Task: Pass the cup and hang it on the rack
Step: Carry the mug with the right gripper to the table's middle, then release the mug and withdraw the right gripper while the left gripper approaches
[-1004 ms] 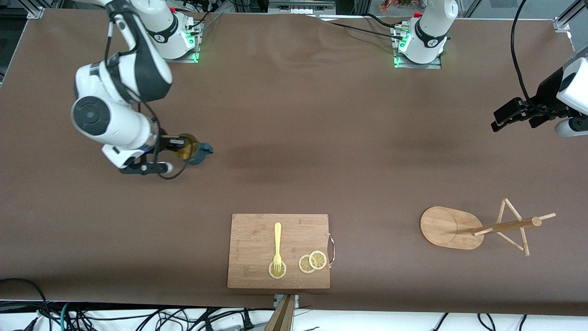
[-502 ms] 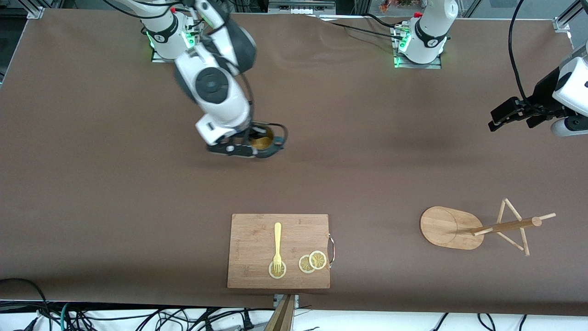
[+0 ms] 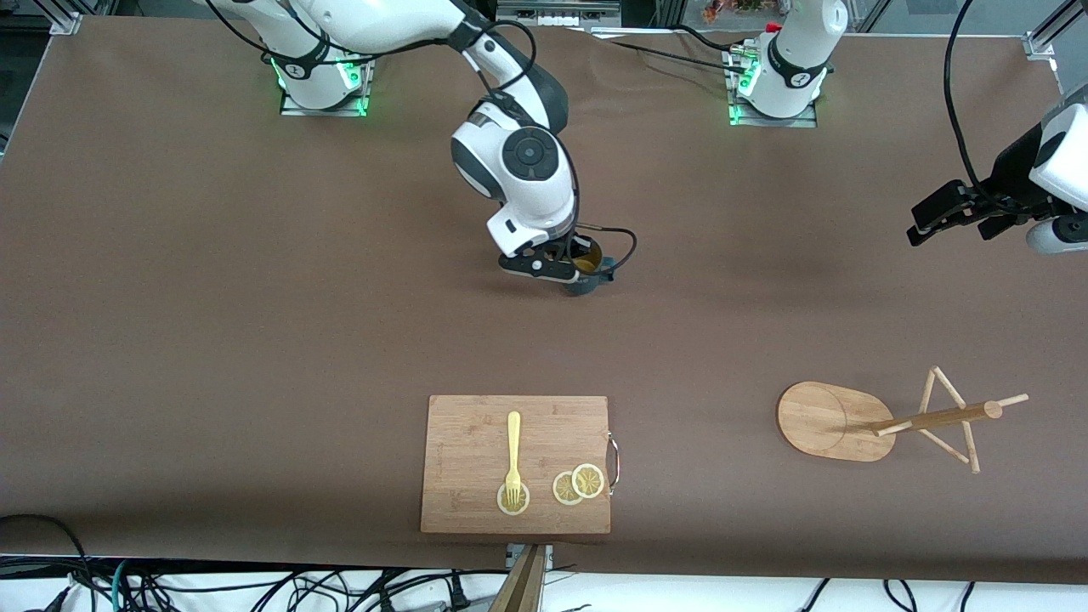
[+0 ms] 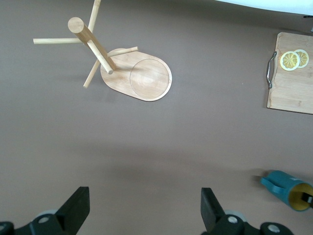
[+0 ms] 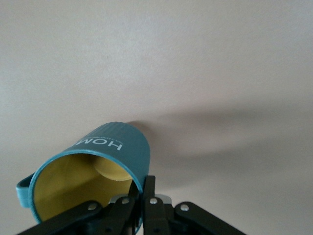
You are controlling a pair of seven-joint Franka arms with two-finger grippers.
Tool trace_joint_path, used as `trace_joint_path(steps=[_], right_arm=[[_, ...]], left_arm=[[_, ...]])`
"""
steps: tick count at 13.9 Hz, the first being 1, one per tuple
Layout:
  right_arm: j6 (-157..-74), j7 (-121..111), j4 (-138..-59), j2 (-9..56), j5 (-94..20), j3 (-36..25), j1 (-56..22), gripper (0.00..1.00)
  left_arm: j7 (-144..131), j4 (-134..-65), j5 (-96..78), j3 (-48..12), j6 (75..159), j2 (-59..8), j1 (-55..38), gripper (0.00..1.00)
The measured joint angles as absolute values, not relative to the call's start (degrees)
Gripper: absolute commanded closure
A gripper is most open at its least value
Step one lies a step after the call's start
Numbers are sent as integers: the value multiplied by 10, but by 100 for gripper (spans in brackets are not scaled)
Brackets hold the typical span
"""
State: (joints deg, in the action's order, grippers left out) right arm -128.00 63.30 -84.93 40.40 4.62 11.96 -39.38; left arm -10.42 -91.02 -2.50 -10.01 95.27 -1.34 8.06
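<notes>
The cup (image 3: 588, 277), dark teal with a yellow inside, hangs tilted above the middle of the table. My right gripper (image 3: 578, 260) is shut on its rim. In the right wrist view one finger sits inside the cup (image 5: 105, 152) and the other outside, and my right gripper (image 5: 143, 185) pinches the wall between them. The cup (image 4: 286, 185) also shows at the edge of the left wrist view. The rack (image 3: 931, 417) stands on its oval base toward the left arm's end of the table. My left gripper (image 3: 926, 223) waits open in the air at that end, with the rack (image 4: 142, 76) ahead of my left gripper (image 4: 145, 208).
A wooden cutting board (image 3: 476, 425) lies near the front edge, with a yellow fork (image 3: 513, 446) and lemon slices (image 3: 578, 484) on it. Bare brown cloth lies under the cup and between it and the rack.
My right arm has swung the cup from the right arm's end of the table to over the middle. The left arm has barely moved.
</notes>
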Motion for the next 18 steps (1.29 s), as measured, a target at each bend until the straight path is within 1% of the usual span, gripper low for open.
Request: trace_joint_path(steps=[2, 3, 4, 5, 6, 9, 10, 11, 13, 16, 18], right_arm=[[-1286, 656, -846, 418, 73, 119, -405, 100], [-1287, 662, -846, 422, 80, 118, -407, 95], [-1288, 664, -846, 424, 83, 118, -408, 87], [-1289, 666, -846, 425, 84, 118, -408, 22], [-1289, 673, -844, 425, 84, 117, -408, 1], [-1288, 682, -832, 422, 84, 116, -407, 1], [-1279, 682, -826, 415, 84, 112, -406, 1], [-1253, 683, -820, 401, 84, 107, -402, 1], [-1183, 678, -813, 358, 84, 103, -377, 1], [-1052, 611, -812, 286, 84, 98, -338, 1], [-972, 540, -812, 245, 84, 68, -329, 1]], left_arm=[[-104, -910, -25, -100, 953, -13, 81, 0], [-104, -910, -25, -100, 953, -13, 81, 0], [-104, -910, -25, -100, 953, -13, 81, 0], [-104, -910, -25, -100, 953, -13, 81, 0], [-104, -910, -25, -100, 953, -14, 81, 0], [-104, -910, -25, -100, 953, -14, 81, 0], [-104, -910, -25, -100, 953, -14, 81, 0], [-104, -910, -25, -101, 953, -14, 81, 0], [-103, -910, -25, -111, 953, -14, 79, 0], [-103, -909, -25, -118, 953, -15, 75, 0], [-102, -910, -25, -119, 945, -21, 74, 0]])
